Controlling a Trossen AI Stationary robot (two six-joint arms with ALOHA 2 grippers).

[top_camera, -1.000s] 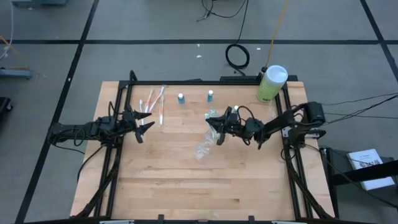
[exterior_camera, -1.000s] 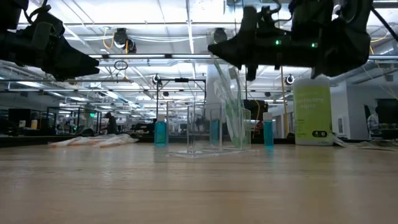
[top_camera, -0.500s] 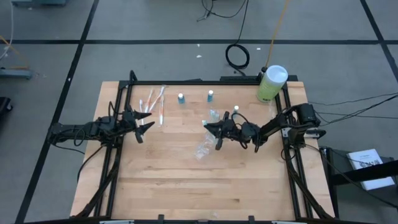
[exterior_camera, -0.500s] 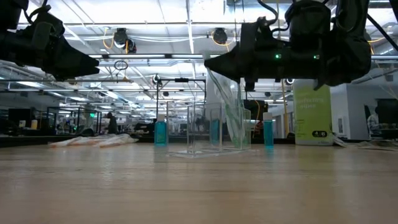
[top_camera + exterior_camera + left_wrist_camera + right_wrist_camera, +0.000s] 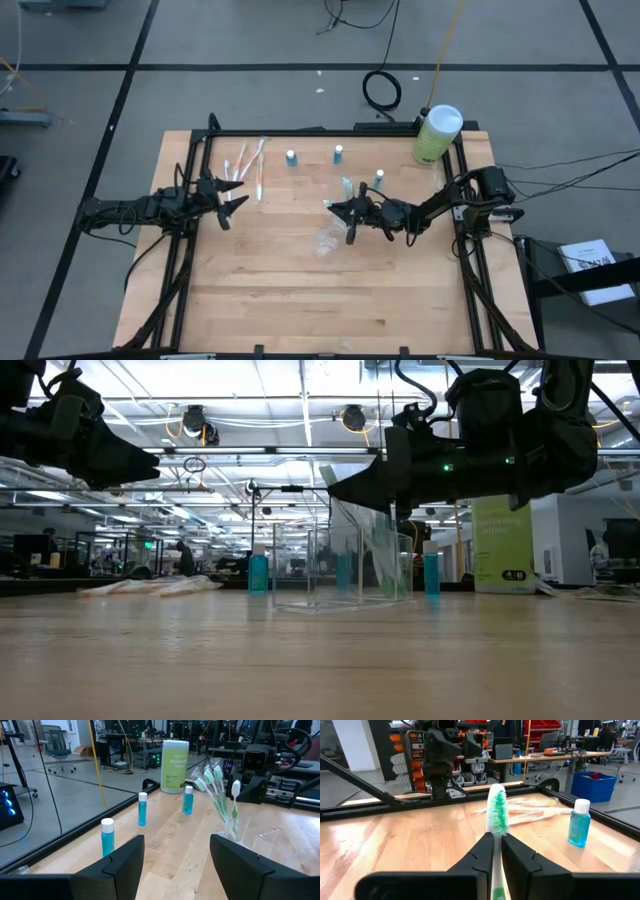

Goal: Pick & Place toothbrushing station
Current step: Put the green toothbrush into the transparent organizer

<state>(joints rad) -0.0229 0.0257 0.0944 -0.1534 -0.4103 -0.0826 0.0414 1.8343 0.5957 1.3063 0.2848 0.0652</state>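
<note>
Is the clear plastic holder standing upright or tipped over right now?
Upright. In the low view the clear plastic holder stands flat on the wooden table, walls vertical, with green-white toothbrushes leaning inside it.

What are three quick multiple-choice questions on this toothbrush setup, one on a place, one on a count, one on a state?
1. Where do the loose toothbrushes lie?
A. Inside the canister
B. On the table, on the left arm's side
C. On the floor

2. How many small blue bottles stand on the table?
A. One
B. Six
C. Three

3. How is the left claw?
A. Open and empty
B. Shut on a bottle
C. Shut on a toothbrush

Answers:
1. B, as the high view shows them on the wood beside the left claw.
2. C, as three show in both the high and left wrist views.
3. A, as the left wrist view shows its fingers wide apart with nothing between.
</note>
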